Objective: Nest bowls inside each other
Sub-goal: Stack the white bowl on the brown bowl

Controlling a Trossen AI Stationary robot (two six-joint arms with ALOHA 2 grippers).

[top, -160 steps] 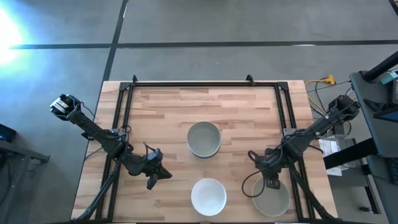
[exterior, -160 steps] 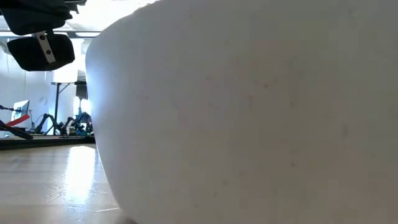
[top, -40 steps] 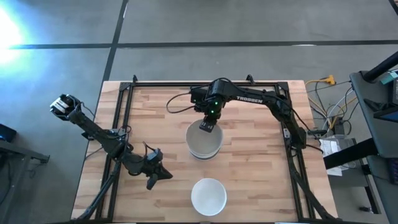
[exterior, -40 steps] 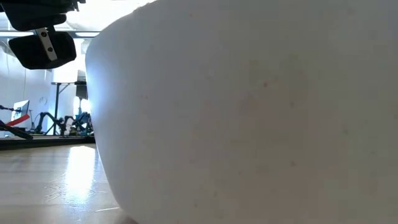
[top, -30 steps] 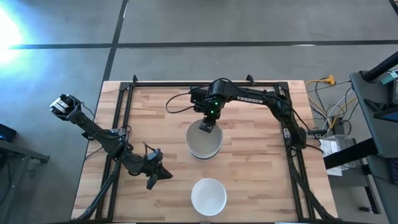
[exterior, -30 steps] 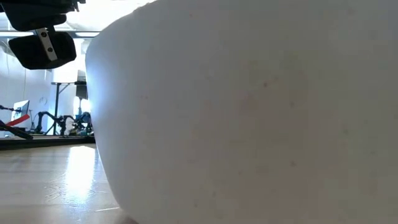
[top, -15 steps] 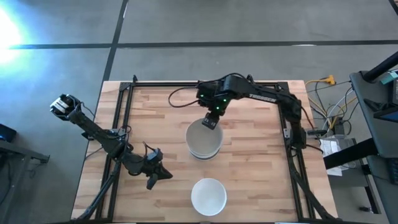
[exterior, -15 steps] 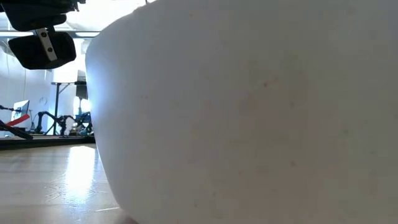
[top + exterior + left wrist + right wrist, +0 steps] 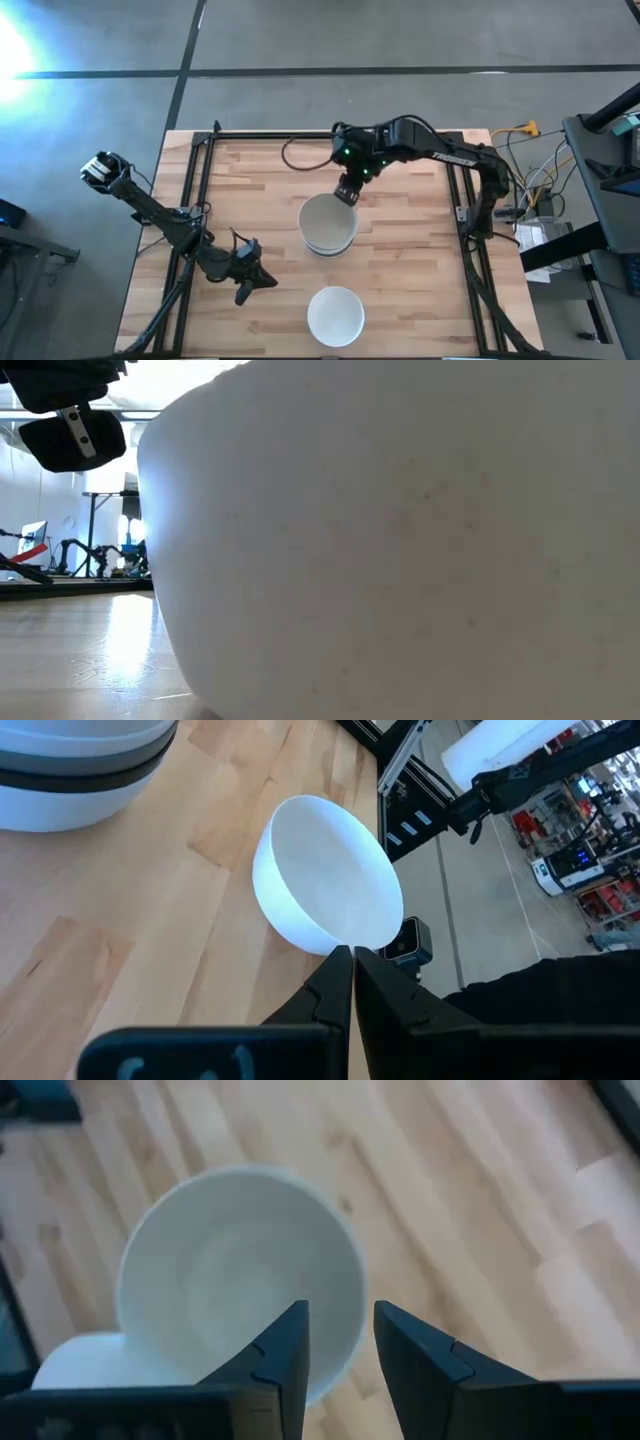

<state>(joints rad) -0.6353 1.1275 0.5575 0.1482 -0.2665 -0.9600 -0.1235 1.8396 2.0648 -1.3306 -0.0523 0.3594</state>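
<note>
Stack: bowls (image 9: 328,224) nested mid-desk (image 9: 250,170).
Left to do: one white bowl (image 9: 335,314) at the near edge.
Right gripper (image 9: 346,190): fingers parted, empty, above stack's rim.
Left gripper (image 9: 252,280): fingers closed, idle.

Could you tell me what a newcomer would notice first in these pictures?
Probably the stack of nested bowls at the table's middle, with the right tool open just above its far rim. Next, the lone white bowl near the front edge, which fills the low view, and the left tool shut beside it.
</note>
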